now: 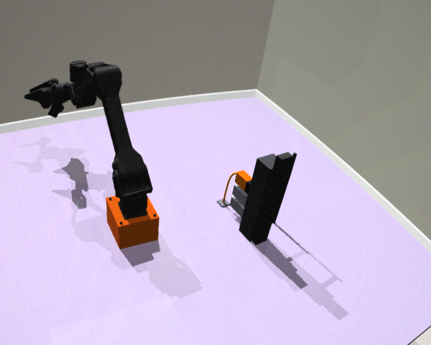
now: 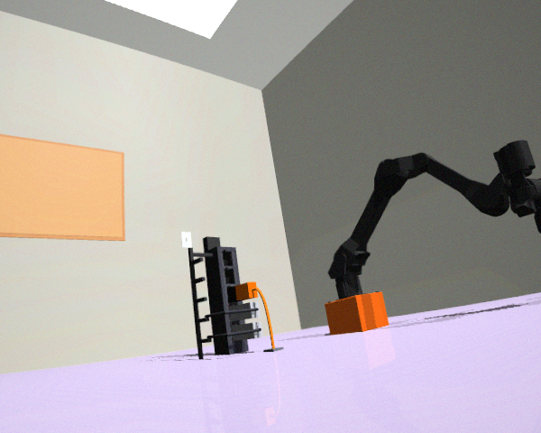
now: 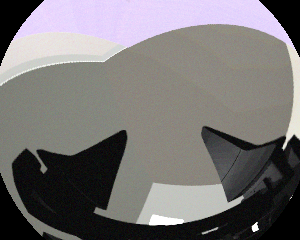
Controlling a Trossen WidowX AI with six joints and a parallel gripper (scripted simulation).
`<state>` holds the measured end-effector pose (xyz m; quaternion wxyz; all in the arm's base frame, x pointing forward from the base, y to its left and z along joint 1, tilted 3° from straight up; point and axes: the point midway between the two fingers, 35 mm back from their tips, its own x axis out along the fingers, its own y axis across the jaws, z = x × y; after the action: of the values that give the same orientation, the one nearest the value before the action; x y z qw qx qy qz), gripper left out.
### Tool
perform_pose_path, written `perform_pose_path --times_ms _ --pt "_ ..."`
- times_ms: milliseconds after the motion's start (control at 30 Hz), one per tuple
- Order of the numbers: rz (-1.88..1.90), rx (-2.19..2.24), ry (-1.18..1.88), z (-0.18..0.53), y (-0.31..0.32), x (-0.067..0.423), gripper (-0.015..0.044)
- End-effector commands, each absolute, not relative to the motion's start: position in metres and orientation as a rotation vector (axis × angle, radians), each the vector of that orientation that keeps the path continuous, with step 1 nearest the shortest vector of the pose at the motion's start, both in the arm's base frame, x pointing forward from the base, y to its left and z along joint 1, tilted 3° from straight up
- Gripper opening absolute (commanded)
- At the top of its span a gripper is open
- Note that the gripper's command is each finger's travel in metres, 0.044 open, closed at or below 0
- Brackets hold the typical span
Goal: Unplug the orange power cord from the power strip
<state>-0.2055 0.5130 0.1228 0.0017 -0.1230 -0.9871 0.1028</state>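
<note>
The orange plug (image 1: 242, 179) (image 2: 246, 290) sits against the socket face of the upright black power strip (image 1: 253, 211) (image 2: 221, 302), with a dark part between its orange body and the strip. Its orange cord (image 1: 226, 186) (image 2: 268, 320) curves down to a small grey plate on the floor. Two empty sockets show above the plug in the exterior view. My gripper (image 1: 27, 93) (image 3: 164, 132) is open and empty, high up on the far side of the arm's base from the strip. Its fingers are outside the exterior view. The plug's prongs are hidden.
Two grey plugs (image 1: 239, 192) (image 2: 243, 312) sit in the strip below the orange one. A thin black post (image 2: 195, 298) with short pegs stands behind the strip. The arm's orange base (image 1: 139, 233) (image 2: 345, 317) stands apart from the strip. Walls rise behind.
</note>
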Motion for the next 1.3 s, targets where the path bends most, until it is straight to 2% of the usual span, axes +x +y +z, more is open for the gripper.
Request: perform_pose_path --times_ms 0,100,267,433,700,867,1033,1267 --pt "0.33 -0.392 -3.096 0.123 0.514 -0.204 0.0374" --pt "0.438 -0.484 -3.065 0.124 0.522 -0.184 0.0295" --pt "0.783 -0.778 -2.894 0.125 0.543 -0.113 0.0164" --pt "1.058 -1.064 -2.652 0.123 0.555 -0.04 0.016" --pt "1.442 -1.504 -2.015 0.117 0.539 0.101 0.016" --pt "1.541 -1.647 -1.691 0.113 0.516 0.158 0.016" --pt "1.633 -1.752 -1.268 0.106 0.471 0.225 0.016" --pt "1.674 -1.804 -0.598 0.096 0.375 0.306 0.016"
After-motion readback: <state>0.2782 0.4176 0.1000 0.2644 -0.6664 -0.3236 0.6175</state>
